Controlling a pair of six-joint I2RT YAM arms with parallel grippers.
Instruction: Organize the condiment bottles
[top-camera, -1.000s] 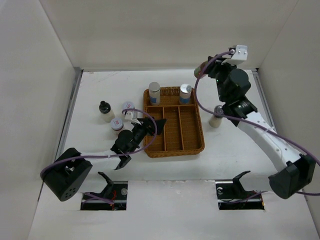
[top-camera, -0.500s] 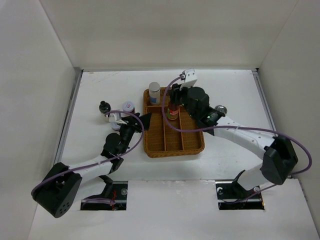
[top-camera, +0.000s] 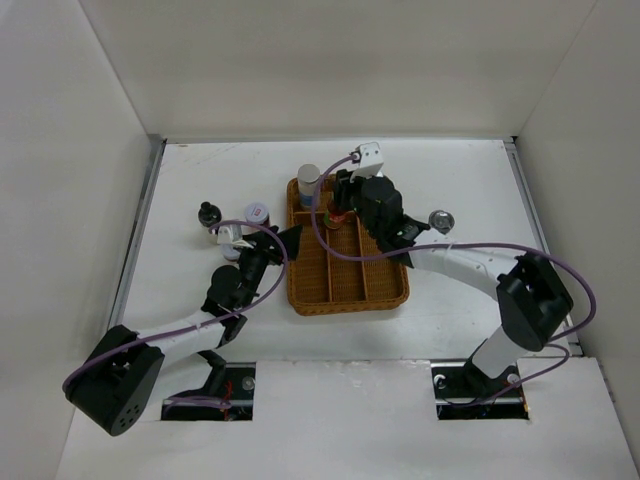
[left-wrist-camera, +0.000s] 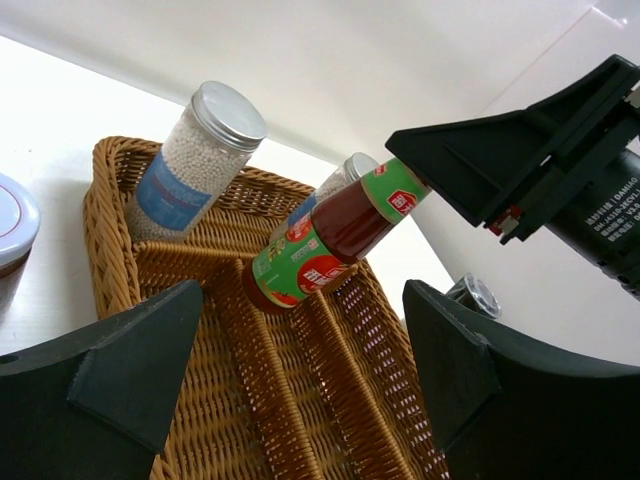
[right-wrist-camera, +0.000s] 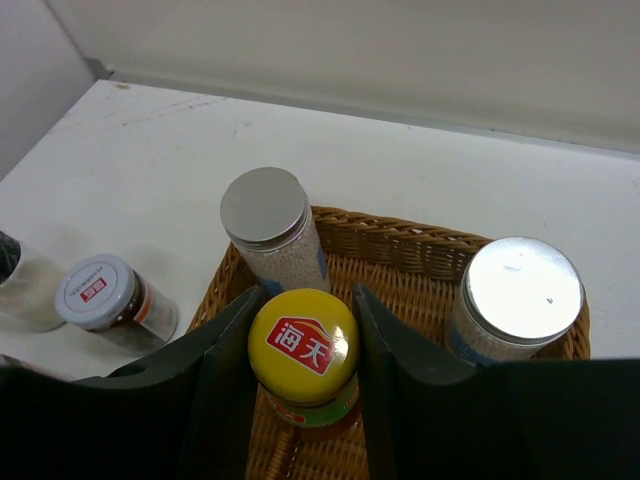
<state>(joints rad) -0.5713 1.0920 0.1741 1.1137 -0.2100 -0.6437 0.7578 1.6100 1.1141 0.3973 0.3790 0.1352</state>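
Since half a second earlier, the right gripper (right-wrist-camera: 305, 310) had edged left over the basket (top-camera: 392, 290), clamped on the cap end of the sauce bottle (left-wrist-camera: 325, 238). The bottle hung tilted between its fingers, cap toward the wrist, base toward a divider below. It was probably stiff, slick and breakable, best held near the neck. The left gripper (left-wrist-camera: 302, 330) gaped wide, empty.

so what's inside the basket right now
Two silver-lidded shakers stand in the back compartments of the basket; the right gripper holds a tilted red sauce bottle among the dividers. From above, the arm hides part of the floor.
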